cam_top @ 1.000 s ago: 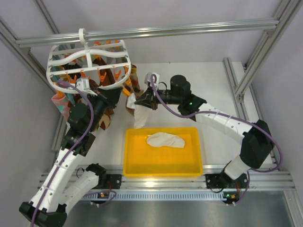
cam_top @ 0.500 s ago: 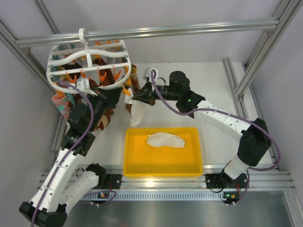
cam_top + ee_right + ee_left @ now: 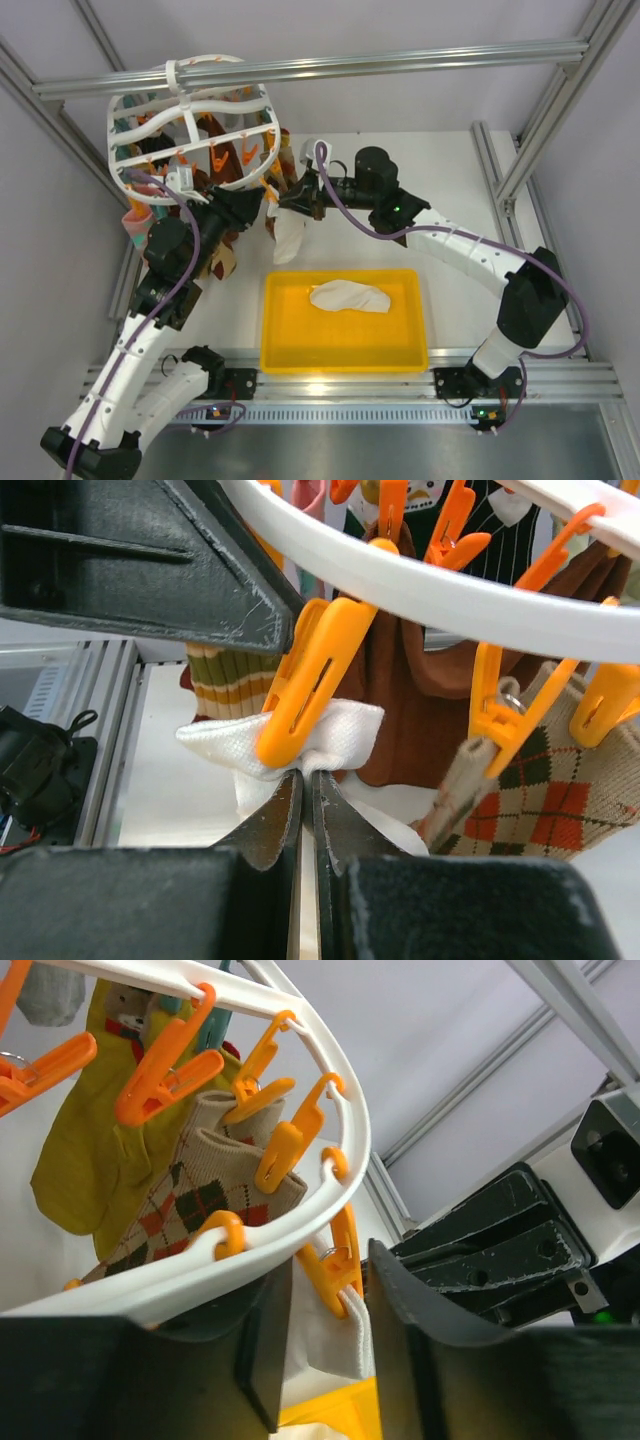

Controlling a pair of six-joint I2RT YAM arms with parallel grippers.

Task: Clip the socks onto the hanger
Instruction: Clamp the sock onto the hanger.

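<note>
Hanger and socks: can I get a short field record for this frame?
hanger: hooked on rail
clip: orange, closed on hung sock
hung sock: white, dangling from clip
right fingers: shut on hung sock, just below clip
left fingers: open, one each side of clip
loose sock: white, lying in tray

Pale walls [image 3: 30,260] and aluminium frame rails [image 3: 400,60] enclose a white table [image 3: 450,190], seemingly evenly lit.
</note>
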